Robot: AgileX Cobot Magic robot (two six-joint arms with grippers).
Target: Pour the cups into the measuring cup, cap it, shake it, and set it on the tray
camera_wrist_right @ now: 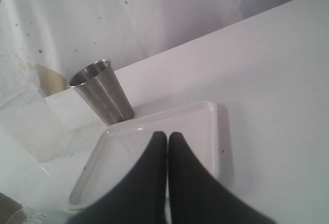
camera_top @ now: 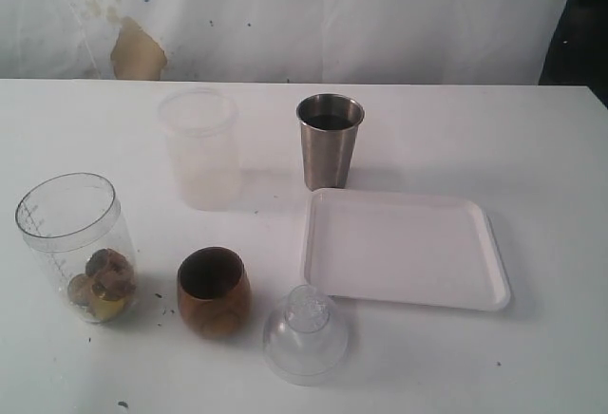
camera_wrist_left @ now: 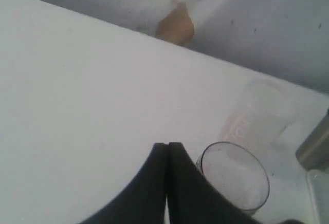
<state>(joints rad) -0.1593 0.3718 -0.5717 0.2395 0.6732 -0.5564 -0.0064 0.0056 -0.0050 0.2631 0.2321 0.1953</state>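
Observation:
The clear measuring cup (camera_top: 74,243) stands at the front left, uncapped, with brownish lumps in its bottom. To its right sits the squat brown wooden cup (camera_top: 213,291). The steel tumbler (camera_top: 329,141) stands further back, dark inside, just behind the white tray (camera_top: 404,248). Neither arm shows in the exterior view. My left gripper (camera_wrist_left: 167,144) is shut and empty, high over the table, well short of the measuring cup. My right gripper (camera_wrist_right: 167,134) is shut and empty short of the tray (camera_wrist_right: 213,131), with the tumbler (camera_wrist_right: 103,93) beyond it.
A frosted whitish plastic cup (camera_top: 199,148) stands behind the measuring cup, left of the tumbler. A clear domed lid (camera_top: 304,333) rests on the table in front of the tray's left corner, next to the wooden cup. A stained white wall backs the table.

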